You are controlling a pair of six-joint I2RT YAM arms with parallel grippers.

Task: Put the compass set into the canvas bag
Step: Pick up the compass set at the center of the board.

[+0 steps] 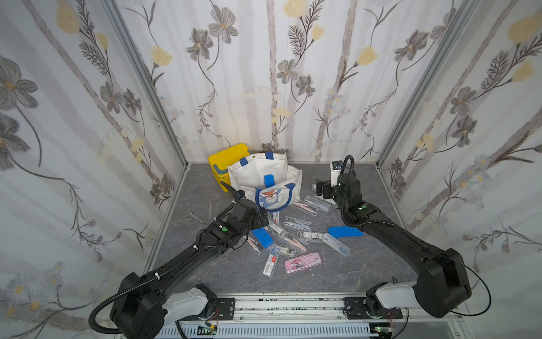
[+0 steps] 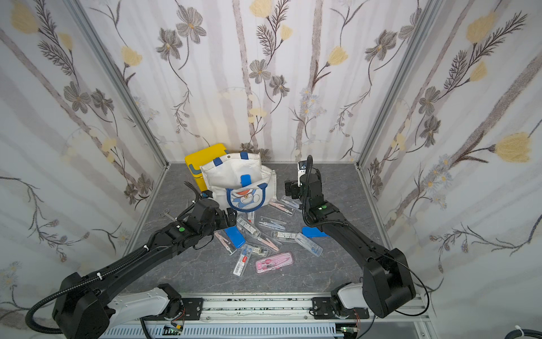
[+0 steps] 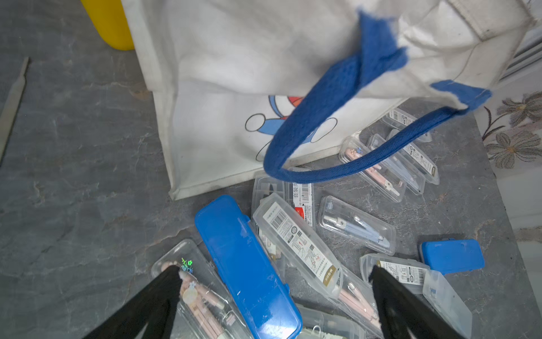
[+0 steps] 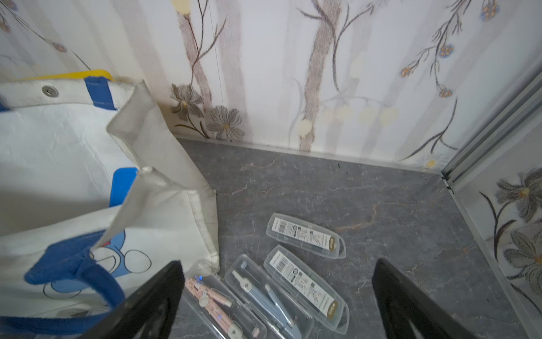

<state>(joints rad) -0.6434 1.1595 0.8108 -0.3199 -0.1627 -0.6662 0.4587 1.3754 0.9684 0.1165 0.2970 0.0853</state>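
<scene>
The white canvas bag [image 1: 264, 179] [image 2: 239, 179] stands open-mouthed at the back, its blue handle [image 3: 322, 117] drooping over the front. Several compass sets in clear cases lie scattered in front of it, plus a pink one [image 1: 302, 262]. My left gripper [image 1: 262, 218] [image 3: 274, 268] hovers open over a blue hard case [image 3: 246, 264] and a labelled clear case [image 3: 296, 243], holding nothing. My right gripper [image 1: 319, 189] [image 4: 278, 262] is open and empty beside the bag's right wall [image 4: 164, 164], above a clear case with a blue-grey compass [image 4: 264, 293].
A yellow plastic box [image 1: 225, 164] stands behind the bag. Scissors [image 1: 192, 215] and a thin metal tool [image 1: 210, 209] lie at the left. A second blue case [image 1: 344, 232] lies under the right arm. Patterned walls close three sides.
</scene>
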